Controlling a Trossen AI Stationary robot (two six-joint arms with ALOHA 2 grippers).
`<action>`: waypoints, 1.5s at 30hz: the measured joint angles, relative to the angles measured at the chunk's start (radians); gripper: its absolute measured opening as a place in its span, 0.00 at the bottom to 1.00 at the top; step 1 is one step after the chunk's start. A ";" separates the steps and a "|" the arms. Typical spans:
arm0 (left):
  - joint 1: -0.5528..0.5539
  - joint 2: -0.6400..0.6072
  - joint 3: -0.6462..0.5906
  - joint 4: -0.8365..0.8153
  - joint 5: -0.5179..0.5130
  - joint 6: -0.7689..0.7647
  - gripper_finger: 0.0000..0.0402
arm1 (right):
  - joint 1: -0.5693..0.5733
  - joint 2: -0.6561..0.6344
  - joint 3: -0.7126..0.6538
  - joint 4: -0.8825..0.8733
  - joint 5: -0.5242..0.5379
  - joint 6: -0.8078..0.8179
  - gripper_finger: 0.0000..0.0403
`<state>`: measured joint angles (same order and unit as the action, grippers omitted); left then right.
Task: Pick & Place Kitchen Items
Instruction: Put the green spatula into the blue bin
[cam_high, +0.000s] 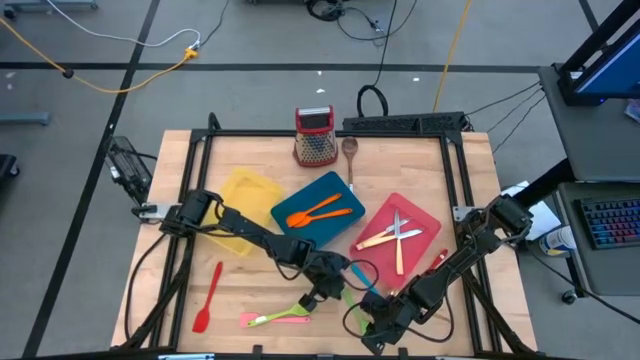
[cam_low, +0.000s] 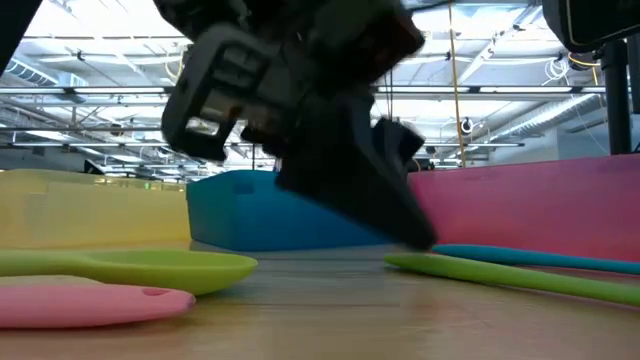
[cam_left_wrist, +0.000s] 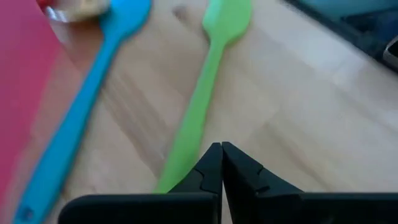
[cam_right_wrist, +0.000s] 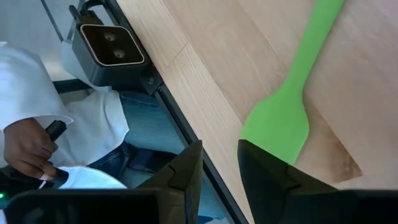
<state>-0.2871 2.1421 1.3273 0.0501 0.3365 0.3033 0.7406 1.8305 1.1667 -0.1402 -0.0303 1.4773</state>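
green spatula (cam_high: 350, 303) flat on wood, blue spoon (cam_left_wrist: 74, 124) beside

Our two arms (cam_high: 250, 232) are dark, jointed and slim, with black cables looping beside them. Each hand (cam_left_wrist: 221, 163) ends in two black, wedge-shaped fingers (cam_right_wrist: 186, 169) with angular faceted faces. Our wrist housing (cam_low: 300, 90) is a bulky black block with open cut-outs.

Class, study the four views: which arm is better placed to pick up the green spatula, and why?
Probably the right. Its end effector is open right at the green spatula blade; the left end effector is shut beside the handle.
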 joint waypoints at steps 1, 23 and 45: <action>0.002 0.001 -0.001 -0.003 0.000 0.000 0.03 | 0.000 0.000 0.000 -0.002 0.000 0.000 0.24; 0.003 0.065 0.001 0.138 -0.031 0.089 0.42 | 0.000 -0.001 0.000 0.000 -0.052 -0.032 0.24; 0.040 0.092 0.007 0.085 -0.023 0.005 0.12 | -0.001 -0.001 0.000 -0.096 -0.049 -0.025 0.24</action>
<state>-0.2467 2.2345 1.3342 0.1353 0.3133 0.3081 0.7395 1.8297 1.1671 -0.2364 -0.0798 1.4519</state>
